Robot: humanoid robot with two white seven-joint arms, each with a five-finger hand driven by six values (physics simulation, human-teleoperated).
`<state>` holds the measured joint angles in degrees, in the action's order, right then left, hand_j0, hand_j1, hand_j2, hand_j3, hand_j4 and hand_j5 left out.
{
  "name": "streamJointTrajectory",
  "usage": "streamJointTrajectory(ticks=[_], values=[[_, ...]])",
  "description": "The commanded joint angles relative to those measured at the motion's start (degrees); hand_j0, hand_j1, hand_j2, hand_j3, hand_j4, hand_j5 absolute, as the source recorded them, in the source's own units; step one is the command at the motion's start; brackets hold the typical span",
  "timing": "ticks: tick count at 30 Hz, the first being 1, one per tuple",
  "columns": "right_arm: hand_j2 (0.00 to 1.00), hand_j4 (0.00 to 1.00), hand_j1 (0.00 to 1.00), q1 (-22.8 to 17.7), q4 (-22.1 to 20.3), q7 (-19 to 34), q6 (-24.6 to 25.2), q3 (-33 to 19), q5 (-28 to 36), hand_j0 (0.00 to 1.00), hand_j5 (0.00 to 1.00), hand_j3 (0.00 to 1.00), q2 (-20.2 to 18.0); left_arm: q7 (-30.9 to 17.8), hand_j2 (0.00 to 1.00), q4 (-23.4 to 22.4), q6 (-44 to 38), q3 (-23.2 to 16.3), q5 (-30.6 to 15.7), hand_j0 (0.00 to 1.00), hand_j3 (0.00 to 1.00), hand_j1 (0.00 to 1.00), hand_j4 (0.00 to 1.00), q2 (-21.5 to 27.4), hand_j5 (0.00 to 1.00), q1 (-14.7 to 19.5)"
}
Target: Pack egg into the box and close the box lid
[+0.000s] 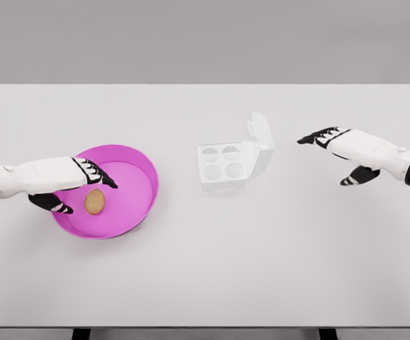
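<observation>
A brown egg [95, 202] lies in a shallow magenta bowl [137, 188] at the left of the white table. My left hand [84, 185] hovers over the bowl's left part with its fingers spread, the fingertips just above and beside the egg, holding nothing. A white egg box [222, 164] with four empty cups stands in the middle of the table, its lid [260, 145] swung up and open on the right side. My right hand [336, 152] floats to the right of the box, fingers relaxed and open, empty.
The white table [205, 276] spans the whole view, with its front edge at the bottom. A plain grey wall stands behind it.
</observation>
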<state>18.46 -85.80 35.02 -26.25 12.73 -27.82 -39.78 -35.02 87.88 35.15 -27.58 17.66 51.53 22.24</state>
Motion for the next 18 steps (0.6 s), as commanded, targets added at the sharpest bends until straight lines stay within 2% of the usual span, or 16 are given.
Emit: streamJointTrajectory(ticks=[1,18], values=[[1.00,1.00,1.00,0.0,0.4,0.0,0.0,0.0,0.2,1.00,1.00,1.00,0.0,0.0,0.89,0.1,-0.1,-0.1,-0.3,0.89,0.89,0.89,0.89,0.2,0.89,0.0],[1.00,1.00,1.00,-0.1,0.3,0.0,-1.1,-0.2,0.2,1.00,1.00,1.00,-0.7,0.0,0.88,0.1,-0.1,-0.3,2.5,0.88,0.88,0.88,0.88,0.1,0.88,0.5]])
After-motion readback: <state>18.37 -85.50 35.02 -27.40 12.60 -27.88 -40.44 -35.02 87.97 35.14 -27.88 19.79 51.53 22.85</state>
